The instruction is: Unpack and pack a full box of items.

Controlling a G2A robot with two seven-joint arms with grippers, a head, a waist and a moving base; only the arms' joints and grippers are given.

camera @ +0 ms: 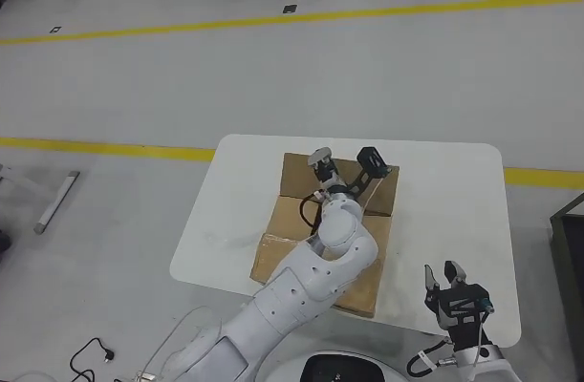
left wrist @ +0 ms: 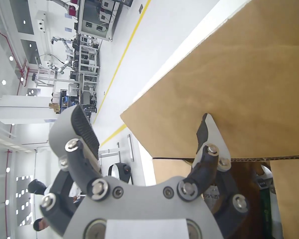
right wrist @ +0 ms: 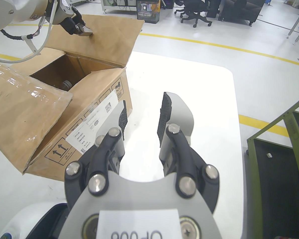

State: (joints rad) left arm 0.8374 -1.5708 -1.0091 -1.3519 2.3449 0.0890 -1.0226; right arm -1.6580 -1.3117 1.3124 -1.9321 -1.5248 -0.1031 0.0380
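White bench (camera: 444, 191), box (camera: 272, 256) mid-bench: left hand (camera: 347, 160) open, pressing far flap (camera: 296, 174) back; right hand (camera: 443, 275) open beside box; unpacking looks barely begun, next fold flap clear, reach inside.

The left gripper (left wrist: 140, 115) is spread wide. One fingertip (left wrist: 213, 133) touches the face of the raised cardboard box flap (left wrist: 239, 75), while the other fingertip (left wrist: 83, 125) hangs free beside the flap's edge.

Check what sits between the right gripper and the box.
Nothing: top view shows only bare white table between the right gripper and the box.
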